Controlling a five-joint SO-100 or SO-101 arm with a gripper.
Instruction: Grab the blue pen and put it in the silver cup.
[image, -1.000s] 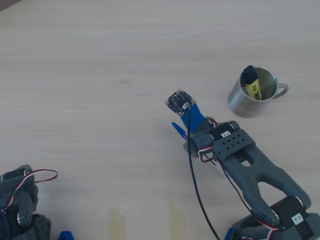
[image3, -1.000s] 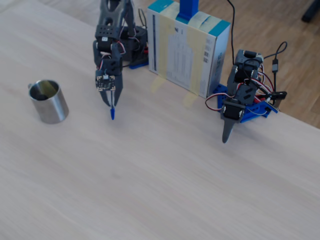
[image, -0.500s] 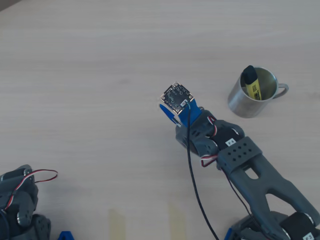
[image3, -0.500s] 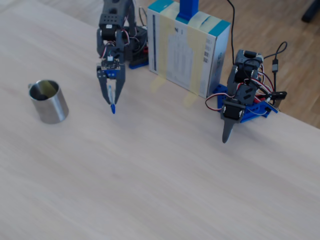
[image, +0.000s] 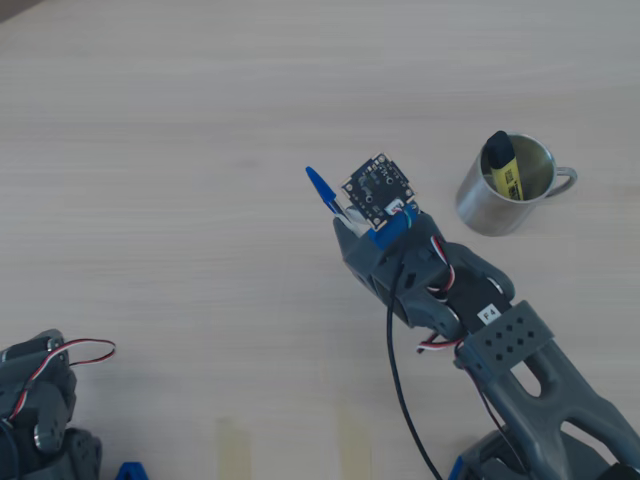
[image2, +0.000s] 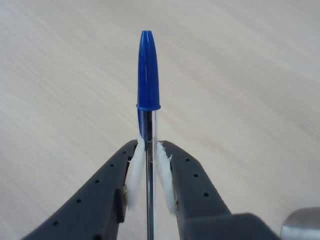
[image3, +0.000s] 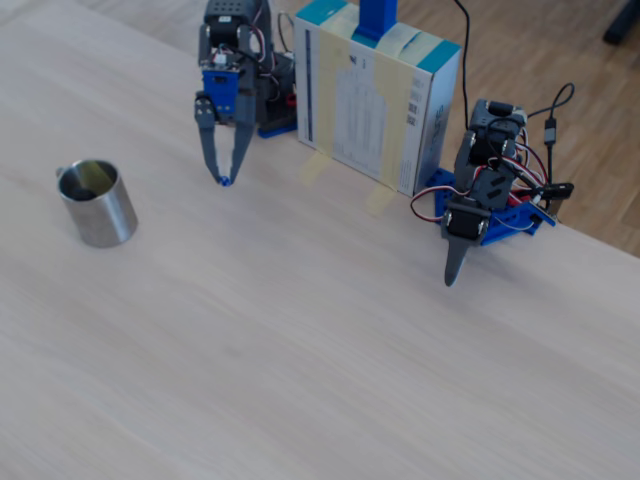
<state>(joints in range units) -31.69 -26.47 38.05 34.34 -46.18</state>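
Note:
My gripper (image2: 149, 146) is shut on the blue pen (image2: 148, 70). Its white-padded fingers (image2: 135, 175) pinch the clear barrel, and the blue cap sticks out past the tips. In the overhead view the gripper (image: 345, 217) holds the pen (image: 322, 188) in mid-table, with the silver cup (image: 497, 203) standing to its right, apart from it. In the fixed view the gripper (image3: 225, 176) points down and the cup (image3: 98, 208) stands to its left. A corner of the cup shows at the lower right of the wrist view (image2: 302, 226).
A thick yellow marker with a black cap (image: 503, 166) stands inside the cup. A second arm (image3: 480, 200) sits idle on the table; it also shows in the overhead view (image: 35, 410). A taped cardboard box (image3: 375, 95) stands between the two arms.

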